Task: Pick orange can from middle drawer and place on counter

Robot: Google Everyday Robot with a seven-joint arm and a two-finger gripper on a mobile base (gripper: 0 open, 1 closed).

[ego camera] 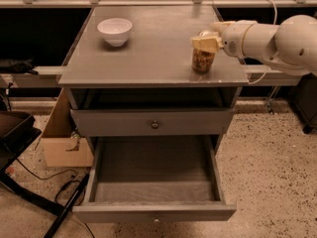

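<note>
The orange can (203,61) stands upright on the counter (148,51), near its front right corner. My gripper (204,42) reaches in from the right on a white arm (267,38). Its pale fingers (212,42) are opening around the can's top. The middle drawer (153,213) is pulled fully open below, and its grey inside holds nothing.
A white bowl (115,30) sits at the counter's back left. The upper drawer (154,123) with a round knob is closed. A cardboard box (63,145) stands on the floor left of the cabinet, beside a black frame (17,133) and cables (59,190).
</note>
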